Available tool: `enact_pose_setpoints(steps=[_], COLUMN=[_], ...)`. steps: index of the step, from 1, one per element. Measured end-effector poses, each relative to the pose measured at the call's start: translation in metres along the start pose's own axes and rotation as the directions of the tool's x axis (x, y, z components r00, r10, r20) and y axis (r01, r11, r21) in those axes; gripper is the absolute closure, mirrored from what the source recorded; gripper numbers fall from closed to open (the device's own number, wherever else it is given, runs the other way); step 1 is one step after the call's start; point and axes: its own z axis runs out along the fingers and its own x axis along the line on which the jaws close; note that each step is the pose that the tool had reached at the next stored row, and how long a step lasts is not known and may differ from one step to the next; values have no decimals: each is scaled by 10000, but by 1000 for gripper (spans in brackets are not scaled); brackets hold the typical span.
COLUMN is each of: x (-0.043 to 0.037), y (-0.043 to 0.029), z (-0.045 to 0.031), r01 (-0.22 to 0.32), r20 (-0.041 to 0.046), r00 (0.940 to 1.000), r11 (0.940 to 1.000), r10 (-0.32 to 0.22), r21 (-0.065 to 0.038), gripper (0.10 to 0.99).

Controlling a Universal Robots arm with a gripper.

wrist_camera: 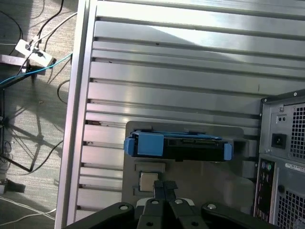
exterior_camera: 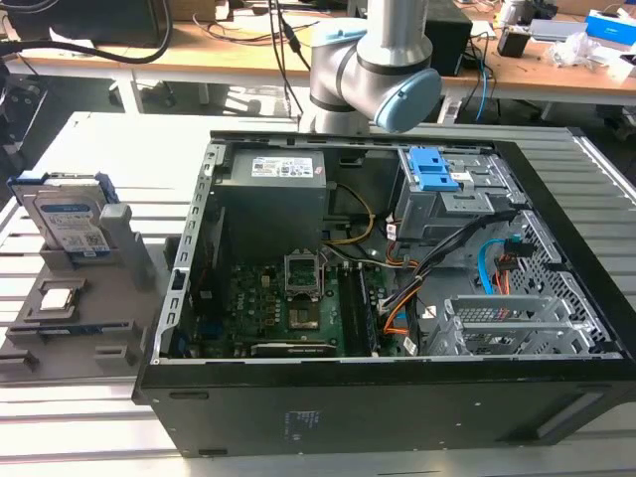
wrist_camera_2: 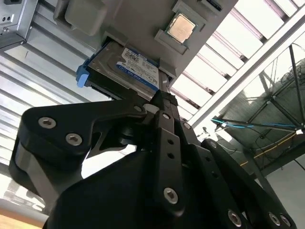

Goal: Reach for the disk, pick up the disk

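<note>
Aluminium bench (exterior_camera: 60,437) carries an open computer case (exterior_camera: 397,397); at its nine o'clock in the exterior view, a grey holder (exterior_camera: 129,268) slots the disk (exterior_camera: 70,214) upright, edge exposed, evidently for grasping. Gripper (wrist_camera: 165,185): jaws together, empty, clear of the disk.

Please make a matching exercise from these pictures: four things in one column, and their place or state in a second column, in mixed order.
1. disk
2. processor chip
3. blue latch
4. gripper

A. inside the open computer case
B. fingers together, holding nothing
C. standing on edge in the grey holder
D. lying flat in the grey holder

Pairs: 1-C, 2-D, 3-A, 4-B.
</note>
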Motion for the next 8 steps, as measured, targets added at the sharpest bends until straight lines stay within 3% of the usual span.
enact_pose_setpoints(steps=[8], x=[0], y=[0], z=[0], r01=[707], r20=[-27], r00=[9975], r11=[9975], r10=[-707], r21=[0], gripper=[980])
